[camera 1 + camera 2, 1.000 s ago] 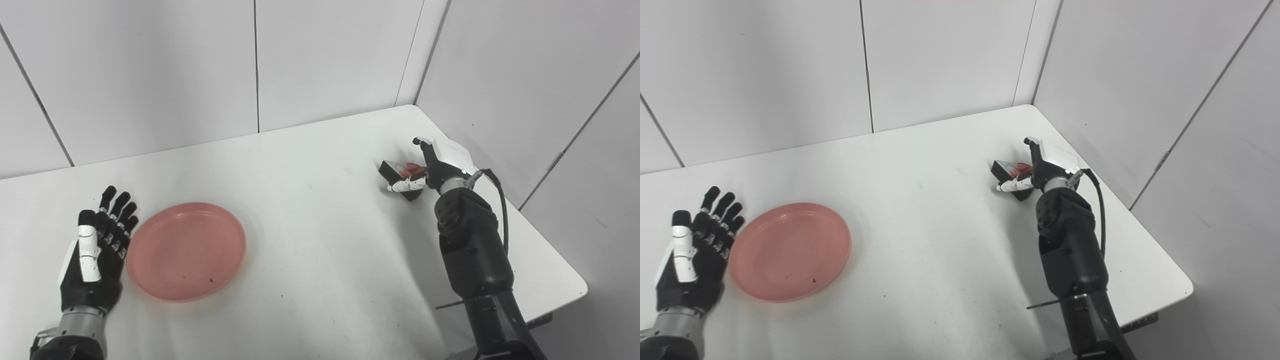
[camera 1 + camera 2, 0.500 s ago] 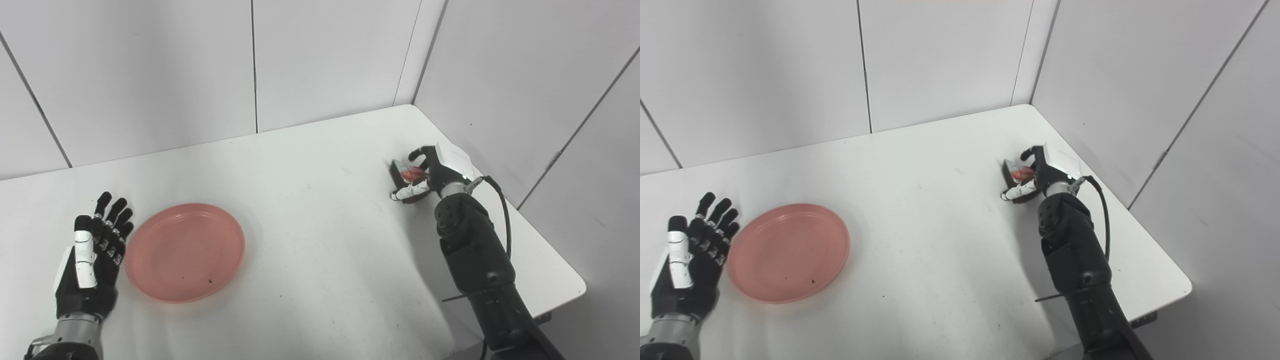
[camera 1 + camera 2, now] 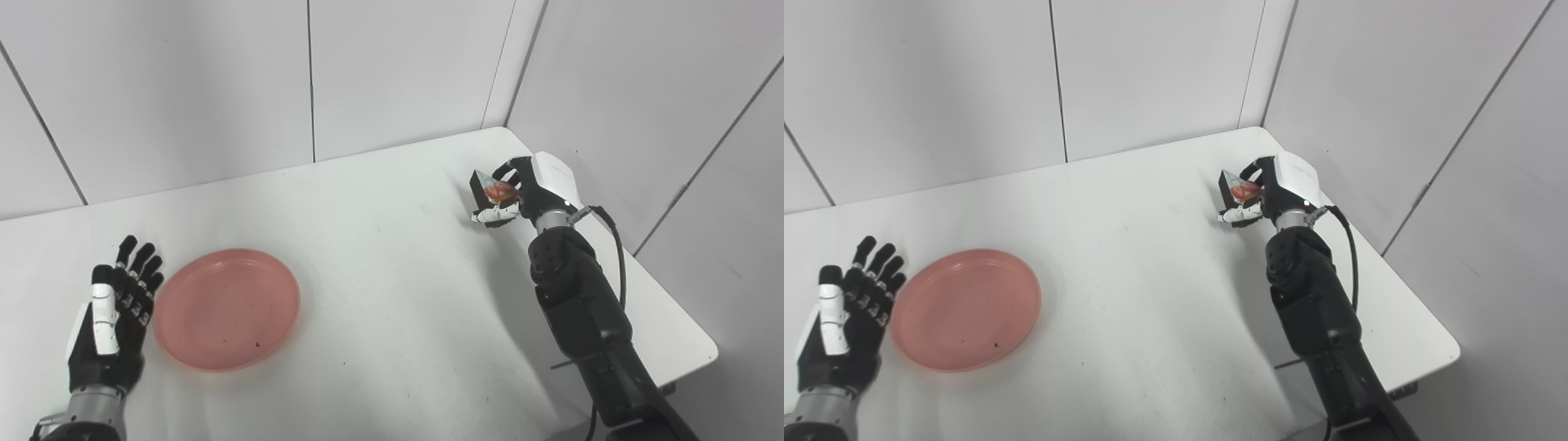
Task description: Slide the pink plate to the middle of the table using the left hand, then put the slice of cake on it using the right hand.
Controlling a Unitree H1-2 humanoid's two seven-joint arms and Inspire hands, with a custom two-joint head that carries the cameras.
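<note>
The right hand (image 3: 520,193) has its fingers and thumb pinched around the slice of cake (image 3: 490,187) and holds it clear of the desk (image 3: 398,294) near the far right corner, tilted so its top faces the cameras; the grasp from the side probably keeps the wedge free for setting down flat. The left hand (image 3: 113,306) lies at the near left with fingers spread, holding nothing, just beside the left rim of the pink plate (image 3: 226,308); whether it touches the rim I cannot tell. The plate sits at about the middle of the desk, well apart from the cake, so to my eye the slide looks done. The cake is a small dark wedge, seemingly chocolate, with a pale top and a red piece on it; the plate is shallow, round, translucent pink, with a dark speck near its front edge
</note>
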